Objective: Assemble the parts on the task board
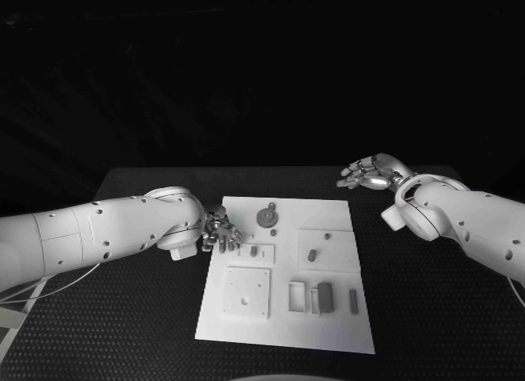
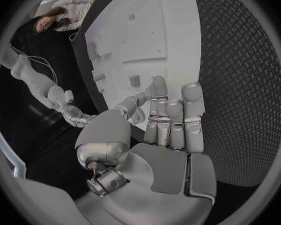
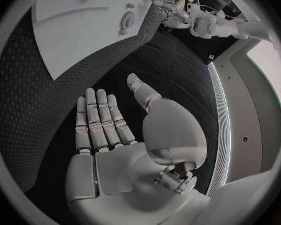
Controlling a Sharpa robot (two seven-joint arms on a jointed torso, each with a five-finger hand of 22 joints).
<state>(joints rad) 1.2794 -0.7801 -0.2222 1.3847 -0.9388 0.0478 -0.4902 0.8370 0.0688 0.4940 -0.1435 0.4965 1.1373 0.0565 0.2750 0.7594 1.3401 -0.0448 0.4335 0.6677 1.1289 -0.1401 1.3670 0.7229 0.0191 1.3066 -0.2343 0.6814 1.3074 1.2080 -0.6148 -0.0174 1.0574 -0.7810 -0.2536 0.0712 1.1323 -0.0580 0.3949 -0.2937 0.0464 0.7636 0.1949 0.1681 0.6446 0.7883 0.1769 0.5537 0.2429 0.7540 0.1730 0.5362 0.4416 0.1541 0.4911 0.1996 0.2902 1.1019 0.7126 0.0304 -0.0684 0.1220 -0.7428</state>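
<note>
Over the task board's (image 1: 288,317) left edge, left hand (image 1: 221,235), fingers curled.

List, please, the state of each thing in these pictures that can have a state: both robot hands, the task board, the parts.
Left robot hand: mostly closed, holding nothing, at the task board's left edge.
Right robot hand: open, holding nothing, over the table beyond the board's far right corner.
Task board: lying flat on the table.
Round part: on the board, untouched.
Long part: on the board, untouched.

You see the left hand (image 1: 220,236) hovering empty over the task board's (image 1: 331,325) left edge, fingers curled, while the right hand (image 1: 369,172) hangs spread over the black table (image 1: 446,317) beyond the board's far right corner.
</note>
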